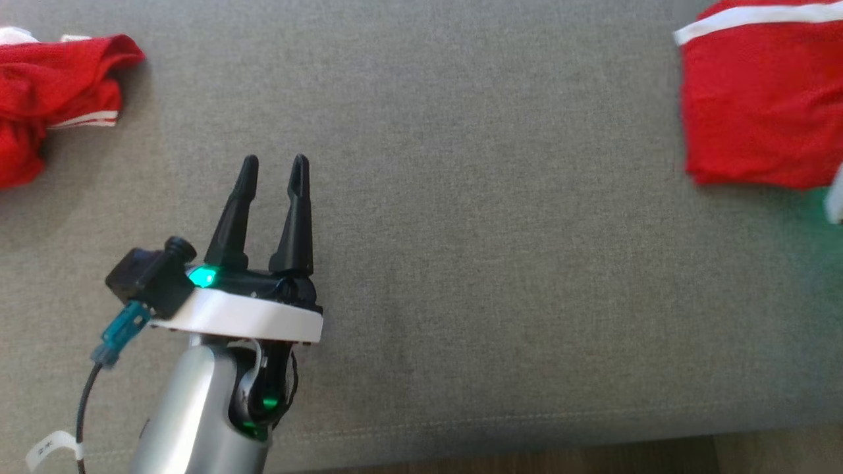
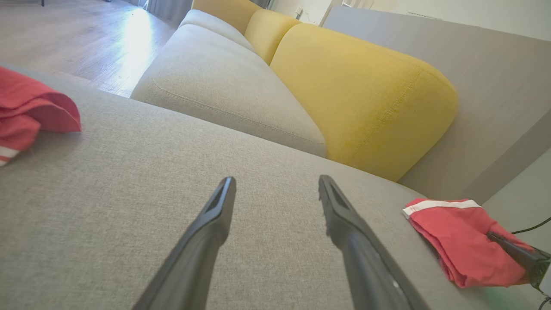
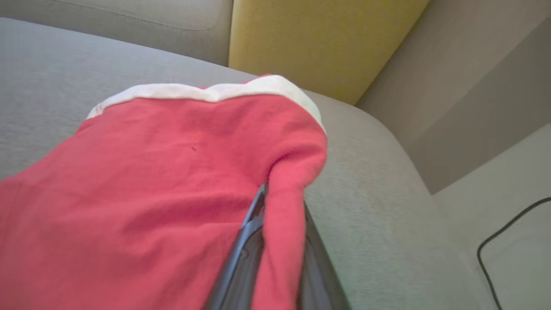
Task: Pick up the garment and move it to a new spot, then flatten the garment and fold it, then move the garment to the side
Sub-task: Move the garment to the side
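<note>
The garment [image 1: 757,105] is red with a white band and lies folded on the grey cushion [image 1: 461,263] at the far right. A fold of its near edge [image 3: 150,185] is pinched in my right gripper [image 3: 282,202], which is shut on it with the fingertips buried in the cloth. The left wrist view has the same garment [image 2: 456,241] at the lower right, with one dark finger [image 2: 512,252] of the right gripper on it. My left gripper [image 1: 273,161] hovers open over bare cushion at the lower left, its jaws [image 2: 276,181] holding nothing.
A second red garment [image 1: 53,99] lies crumpled at the cushion's far left [image 2: 30,107]. Yellow back cushions [image 2: 366,86] and a beige seat [image 2: 224,86] lie beyond. The cushion's front edge [image 1: 461,428] runs along the bottom. A black cable [image 3: 495,249] hangs in front of the pale wall to the right.
</note>
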